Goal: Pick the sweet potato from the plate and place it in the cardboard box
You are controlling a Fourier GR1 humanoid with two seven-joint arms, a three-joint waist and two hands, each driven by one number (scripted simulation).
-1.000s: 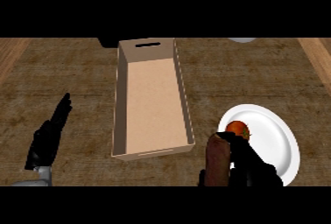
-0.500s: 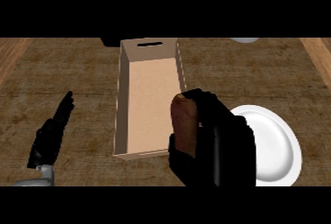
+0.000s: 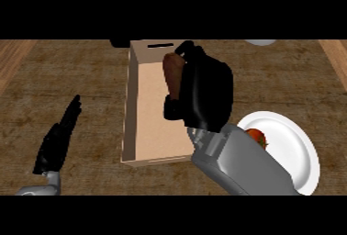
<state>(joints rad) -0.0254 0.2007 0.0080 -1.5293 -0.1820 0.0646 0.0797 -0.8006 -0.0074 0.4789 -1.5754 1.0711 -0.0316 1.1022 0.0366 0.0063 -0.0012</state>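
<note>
Counter (image 3: 81, 64): dark brown wood grain, with lighter wooden strips along the far left and far right edges.

Cardboard box (image 3: 136, 114): long, narrow, open-topped, lying lengthwise away from the robot near the middle of the counter. Tan floor visible inside. Slot cut in the far end wall.

Right hand (image 3: 203, 92): black, on a grey forearm (image 3: 244, 167) that rises from the lower edge. The hand sits above the box's right wall and far half. Fingers are curled round the sweet potato (image 3: 173, 73), which shows as a reddish-brown elongated shape at the hand's left side, over the box interior near its far end. Whether it touches the box floor cannot be told from this view.

White plate (image 3: 291, 142): on the counter just right of the box, partly hidden by the forearm. A small orange-red item (image 3: 257, 136) lies on it beside the forearm; its kind is unclear.

Left hand (image 3: 58, 137): black, at the lower left, well apart from the box, fingers straight and pressed together, pointing away from the robot. It holds nothing.

Far edge: a pale rounded object (image 3: 261, 42), cut off by the view.
</note>
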